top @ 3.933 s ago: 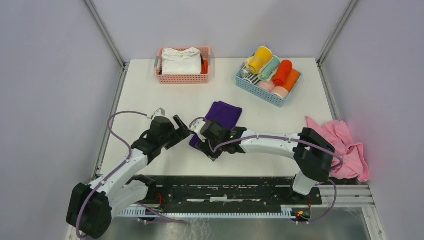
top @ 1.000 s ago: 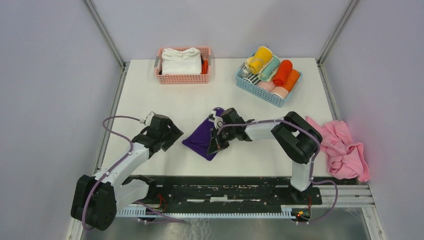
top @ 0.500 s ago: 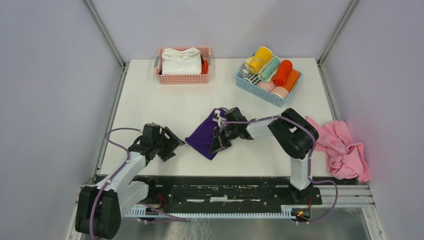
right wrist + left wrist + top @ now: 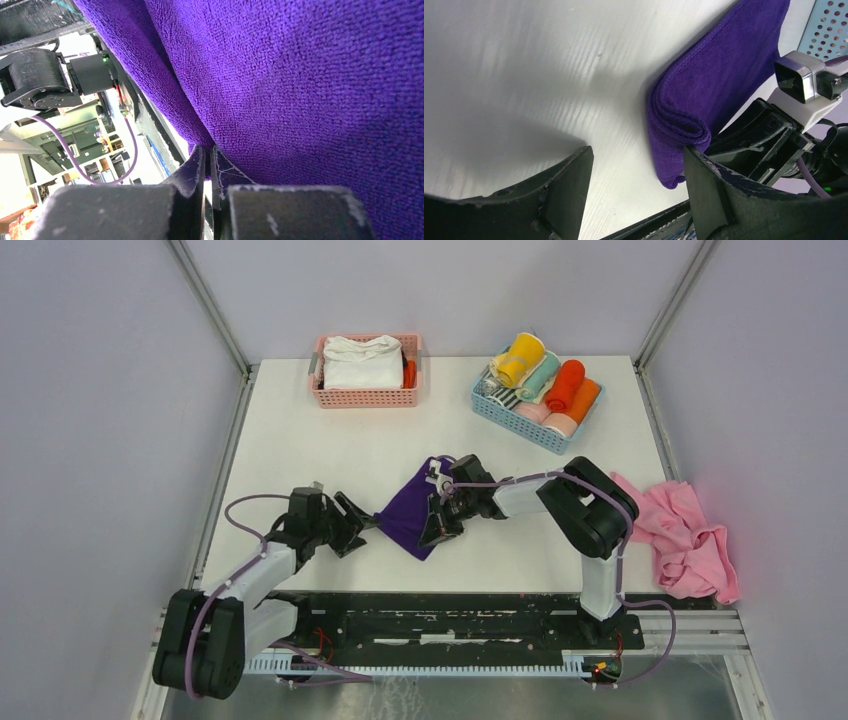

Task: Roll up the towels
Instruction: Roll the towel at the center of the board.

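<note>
Right fingers (image 4: 187, 175) are clamped on a thin edge of the purple towel (image 4: 405, 510), which lies folded on the counter (image 4: 330, 440), while left fingers (image 4: 564, 185) stand apart beside its fold; so shallow a pinch may slip, loosening the fold

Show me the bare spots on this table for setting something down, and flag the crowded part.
Free: the wide table strip between the pink basket and the purple towel, and the patch between the blue basket and the pink towel. Crowded: the near middle, where the left gripper and the right gripper flank the purple towel.
</note>
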You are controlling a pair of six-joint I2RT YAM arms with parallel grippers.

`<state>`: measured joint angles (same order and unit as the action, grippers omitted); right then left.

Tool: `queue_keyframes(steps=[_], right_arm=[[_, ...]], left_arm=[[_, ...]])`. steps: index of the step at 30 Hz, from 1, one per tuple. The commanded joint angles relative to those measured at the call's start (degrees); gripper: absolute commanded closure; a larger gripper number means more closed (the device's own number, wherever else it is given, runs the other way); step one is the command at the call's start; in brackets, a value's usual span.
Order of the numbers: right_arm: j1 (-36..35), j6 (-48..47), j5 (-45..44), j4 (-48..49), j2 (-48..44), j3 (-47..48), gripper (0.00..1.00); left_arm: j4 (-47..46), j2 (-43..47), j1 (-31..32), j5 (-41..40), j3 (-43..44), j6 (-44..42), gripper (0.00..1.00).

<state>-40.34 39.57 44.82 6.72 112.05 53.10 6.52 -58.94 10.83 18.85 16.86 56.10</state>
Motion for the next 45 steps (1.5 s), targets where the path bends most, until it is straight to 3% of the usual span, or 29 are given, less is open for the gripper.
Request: queue_keyframes(steps=[1, 12, 21, 28, 36, 45], right_arm=[[-0.3, -3.8, -4.6, -5.4, -1.9, -0.8, 0.92], [-5.1, -12.3, -17.7, -20.1, -9.5, 3.9, 0.74], [-12.3, -18.2, -38.7, -30.9, -16.7, 9.4, 0.60], [-21.9, -24.0, -54.5, -29.8, -20.7, 11.7, 0.52], [-29.0, -29.9, -59.1, -28.1, -13.2, 16.9, 0.47], [-29.8, -31.4, -62.0, -28.8, -6.0, 18.6, 0.44]], left_arm=[[-6.0, -4.0, 0.0, 1.6, 0.4, 1.9, 0.27], [-8.8, -10.7, 0.4, -0.6, -2.1, 2.8, 0.37], [-8.2, -13.6, 4.1, -4.3, -1.6, 3.4, 0.41], [-5.8, -12.8, 4.8, -7.5, -1.9, 3.1, 0.45], [-4.7, -13.0, 5.1, -8.7, -1.6, 3.2, 0.46], [-4.9, -14.2, 5.4, -9.2, -1.4, 2.8, 0.46]])
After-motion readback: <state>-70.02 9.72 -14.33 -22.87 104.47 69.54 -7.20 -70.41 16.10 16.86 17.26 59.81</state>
